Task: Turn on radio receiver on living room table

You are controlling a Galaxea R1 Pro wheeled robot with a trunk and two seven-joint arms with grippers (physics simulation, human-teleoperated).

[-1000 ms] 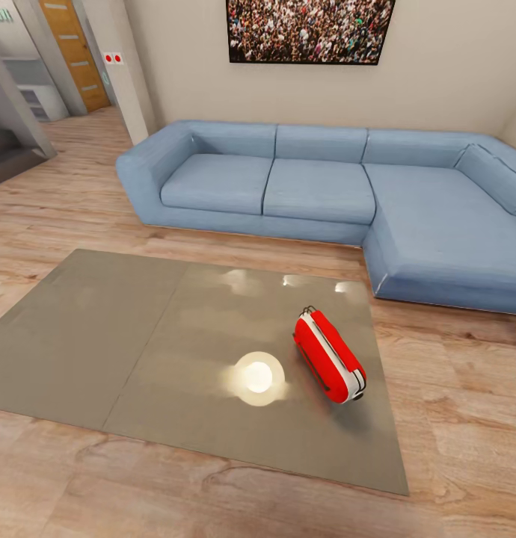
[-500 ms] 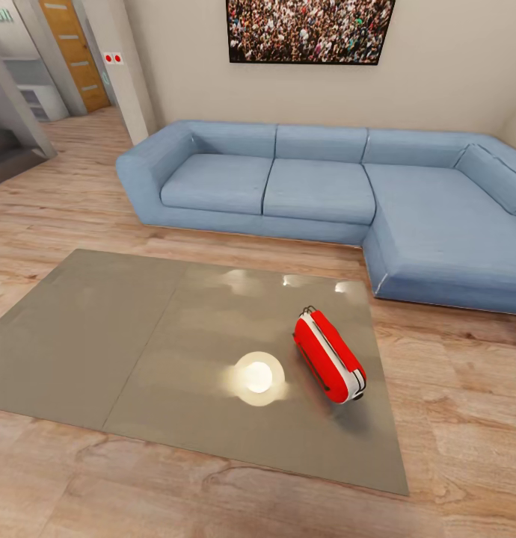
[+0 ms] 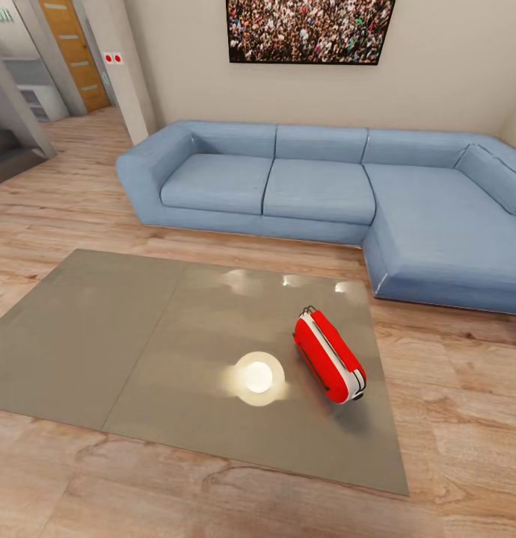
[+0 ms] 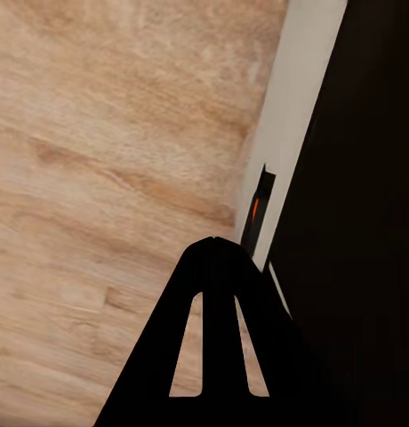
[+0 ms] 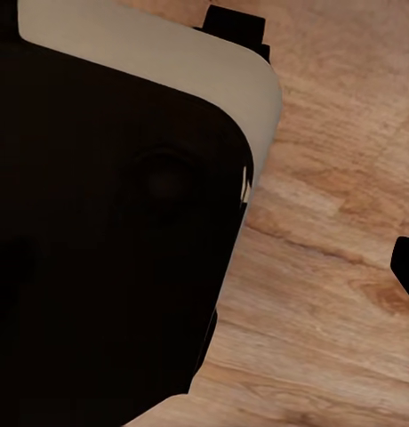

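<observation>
Left gripper (image 4: 215, 245) fingers pressed together at the tips, holding nothing, over wood floor (image 4: 98, 160). Right gripper spread: can't tell.

Nothing changes for you across these moments. The radio receiver (image 3: 330, 356) lies at the same spot on the table (image 3: 101, 336), and your head view holds.

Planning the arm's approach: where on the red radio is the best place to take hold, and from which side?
Judging from the head view, grip the radio receiver across its narrow red body, coming from above. It stands on edge on the table, long and thin, so the flat faces suit an end effector. The thin handle at its far end looks less secure.
</observation>
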